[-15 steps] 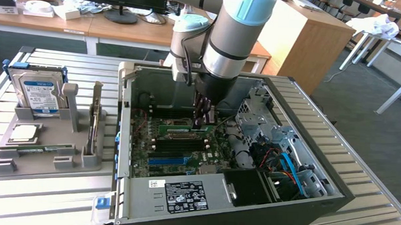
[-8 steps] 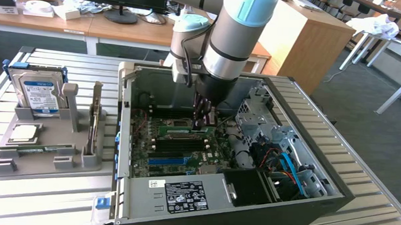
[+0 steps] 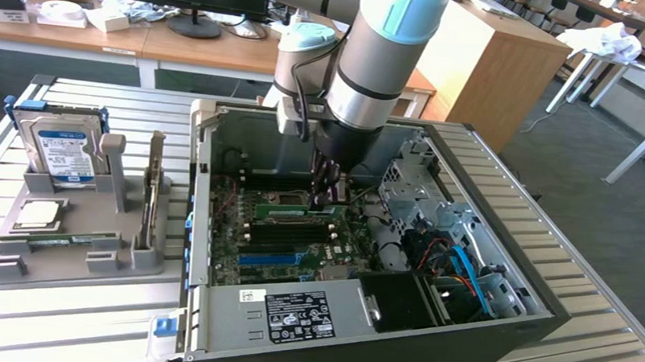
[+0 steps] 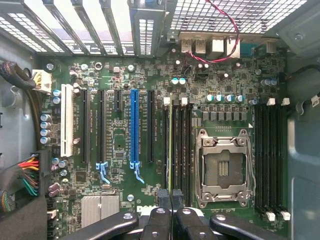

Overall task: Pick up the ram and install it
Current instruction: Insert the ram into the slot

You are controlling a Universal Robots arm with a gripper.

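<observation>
Ram installation looks to be at the seating step, with picking up already done. The slatted counter [image 3: 82,325] carries an open computer case [image 3: 199,193] lying on its side, across the middle and toward the exterior view's right edge. Inside it the motherboard [image 4: 120,145] faces up, and the arm reaches down into the case. The ram [image 4: 170,150] stands on edge in line with a memory slot just beside the empty processor socket [image 4: 223,167]. I cannot tell whether it is fully home. The end effector [image 4: 171,197] sits at one end of the stick with its fingers drawn together. I cannot tell whether they pinch the stick's top edge or merely bear on it. Finishing the seating, as I judge it, calls for a straight, even downward press along the slot, without tilting, until both ends sit level.
</observation>
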